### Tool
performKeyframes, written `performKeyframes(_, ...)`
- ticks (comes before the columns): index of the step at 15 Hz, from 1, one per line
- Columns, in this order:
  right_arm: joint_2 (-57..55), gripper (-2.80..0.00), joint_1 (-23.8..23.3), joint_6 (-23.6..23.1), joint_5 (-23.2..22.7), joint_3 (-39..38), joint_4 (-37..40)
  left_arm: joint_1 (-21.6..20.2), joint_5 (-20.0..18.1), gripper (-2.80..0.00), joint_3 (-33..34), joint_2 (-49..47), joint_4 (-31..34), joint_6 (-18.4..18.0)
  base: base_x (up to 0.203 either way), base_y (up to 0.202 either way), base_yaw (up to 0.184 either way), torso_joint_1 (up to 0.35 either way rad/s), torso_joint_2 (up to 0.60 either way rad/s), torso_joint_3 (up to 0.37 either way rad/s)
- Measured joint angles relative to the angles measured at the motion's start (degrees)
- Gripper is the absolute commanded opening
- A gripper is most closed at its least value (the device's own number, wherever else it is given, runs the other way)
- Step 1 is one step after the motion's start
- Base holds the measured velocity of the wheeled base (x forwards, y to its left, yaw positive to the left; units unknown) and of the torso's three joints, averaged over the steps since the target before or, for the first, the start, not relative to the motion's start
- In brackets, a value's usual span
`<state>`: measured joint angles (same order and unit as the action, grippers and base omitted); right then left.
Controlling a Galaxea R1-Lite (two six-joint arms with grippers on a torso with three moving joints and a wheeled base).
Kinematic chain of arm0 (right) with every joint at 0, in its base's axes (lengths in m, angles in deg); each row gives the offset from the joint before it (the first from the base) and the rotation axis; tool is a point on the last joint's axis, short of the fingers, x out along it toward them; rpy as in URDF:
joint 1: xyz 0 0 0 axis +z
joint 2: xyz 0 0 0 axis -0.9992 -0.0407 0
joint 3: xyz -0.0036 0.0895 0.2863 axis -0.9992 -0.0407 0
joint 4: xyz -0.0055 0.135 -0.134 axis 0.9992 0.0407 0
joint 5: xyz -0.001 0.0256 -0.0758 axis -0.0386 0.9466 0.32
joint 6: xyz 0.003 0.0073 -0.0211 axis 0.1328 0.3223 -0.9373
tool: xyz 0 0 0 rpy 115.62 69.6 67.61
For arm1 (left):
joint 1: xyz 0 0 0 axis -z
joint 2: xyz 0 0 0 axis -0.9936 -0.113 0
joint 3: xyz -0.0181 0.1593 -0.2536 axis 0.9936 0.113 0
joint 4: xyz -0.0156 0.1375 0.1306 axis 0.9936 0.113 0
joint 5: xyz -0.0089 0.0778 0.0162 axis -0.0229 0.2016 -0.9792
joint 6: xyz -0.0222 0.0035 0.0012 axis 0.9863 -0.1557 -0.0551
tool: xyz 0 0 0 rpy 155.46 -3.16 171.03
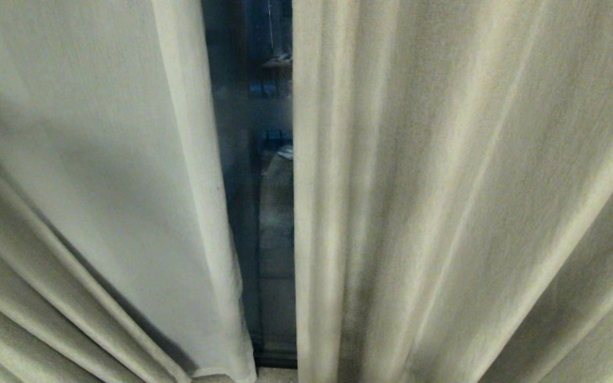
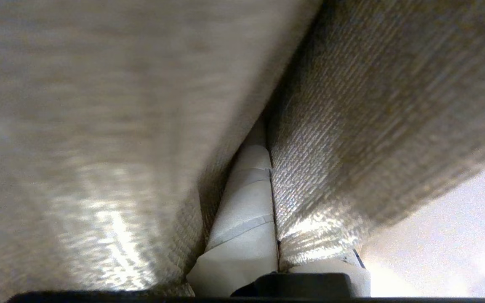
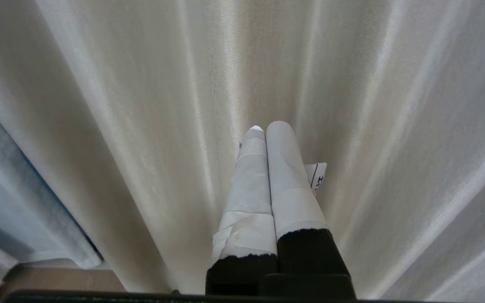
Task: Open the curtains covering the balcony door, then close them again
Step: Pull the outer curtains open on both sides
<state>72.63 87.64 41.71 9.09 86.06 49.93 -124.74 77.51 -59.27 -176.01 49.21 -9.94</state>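
Two cream pleated curtains hang before me, the left panel [image 1: 99,159] and the right panel [image 1: 445,186]. A narrow gap between their hems shows the dark glass of the balcony door [image 1: 264,186]. Neither gripper shows in the head view. In the left wrist view my left gripper [image 2: 266,143] is shut on a fold of curtain [image 2: 352,126]. The woven cloth runs into the seam between the taped fingers [image 2: 246,210] and drapes over one of them. My right gripper [image 3: 267,126] is shut on nothing. It points at the pleats of a curtain [image 3: 141,105] without touching them.
The door's dark bottom frame [image 1: 274,356] and a strip of floor [image 1: 274,376] show at the foot of the gap. In the right wrist view a brown floor patch [image 3: 57,275] lies below the curtain hem.
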Motion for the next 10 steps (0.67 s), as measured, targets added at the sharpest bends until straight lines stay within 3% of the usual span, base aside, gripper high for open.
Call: performKeyframes(10, 0.0, -2.8, 0.02, 0.0, -0.02, 0.0, 0.0, -4.24, -1.19, -2.8, -0.05, -1.9, 0.4, 1.31, 0.0, 0.0, 0.0, 0.0, 0.0, 0.0)
